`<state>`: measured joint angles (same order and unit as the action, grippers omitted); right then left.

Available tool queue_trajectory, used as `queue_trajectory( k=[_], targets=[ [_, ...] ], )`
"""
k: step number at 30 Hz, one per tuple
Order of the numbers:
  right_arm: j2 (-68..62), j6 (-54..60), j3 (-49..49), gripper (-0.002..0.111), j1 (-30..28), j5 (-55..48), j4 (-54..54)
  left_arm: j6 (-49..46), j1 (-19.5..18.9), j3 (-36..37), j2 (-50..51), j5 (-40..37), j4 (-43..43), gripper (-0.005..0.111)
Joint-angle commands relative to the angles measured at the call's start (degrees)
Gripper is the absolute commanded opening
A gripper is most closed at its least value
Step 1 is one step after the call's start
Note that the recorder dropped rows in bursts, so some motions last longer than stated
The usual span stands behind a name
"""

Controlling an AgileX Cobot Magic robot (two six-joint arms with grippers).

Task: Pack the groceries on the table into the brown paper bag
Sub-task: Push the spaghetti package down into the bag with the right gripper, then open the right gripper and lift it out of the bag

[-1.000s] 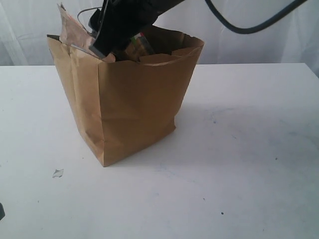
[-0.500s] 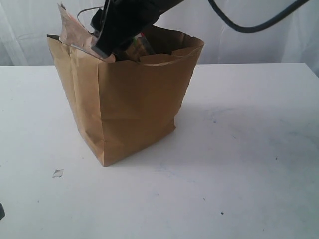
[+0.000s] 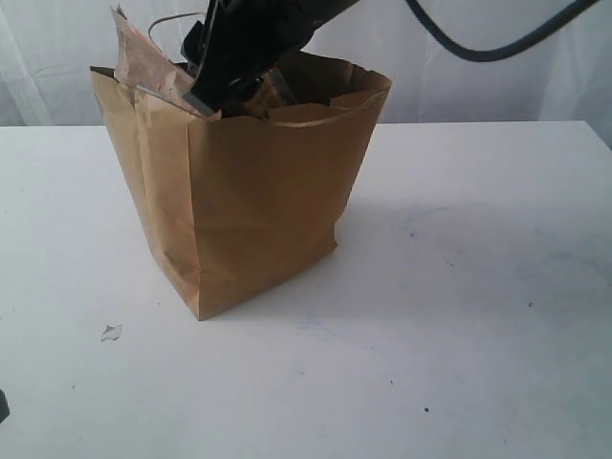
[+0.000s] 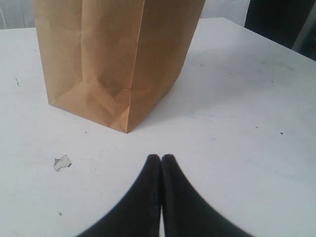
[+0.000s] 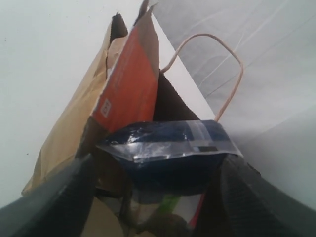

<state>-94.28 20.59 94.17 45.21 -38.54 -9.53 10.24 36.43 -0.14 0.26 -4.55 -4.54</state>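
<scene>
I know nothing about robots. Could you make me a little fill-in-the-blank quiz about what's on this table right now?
1. The brown paper bag stands upright on a ___ table.
2. The left jaws, low over the table, are ___.
3. The pack between the right jaws, at the bag's mouth, has a dark ___ end.
Missing words: white; shut; blue.

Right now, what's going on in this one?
The right end effector is at the mouth of the brown paper bag, jaws wide either side of a blue-ended pack; whether it grips that is unclear. The left end effector is shut, low over the table beside the bag, holding nothing.
</scene>
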Motion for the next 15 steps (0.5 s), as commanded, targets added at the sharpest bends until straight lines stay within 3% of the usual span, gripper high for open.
queue_trajectory(
  k=[1,15],
  targets=[
    [0.6,-0.3,0.4,0.067,-0.2,-1.7,-0.6,0.0,0.3,0.1,-0.3,0.2,-0.3,0.0],
    [3.0,-2.8,0.4,0.067,-0.1,-4.3,-3.1,0.0,0.3,0.1,-0.3,0.2,-0.3,0.0]
  ],
)
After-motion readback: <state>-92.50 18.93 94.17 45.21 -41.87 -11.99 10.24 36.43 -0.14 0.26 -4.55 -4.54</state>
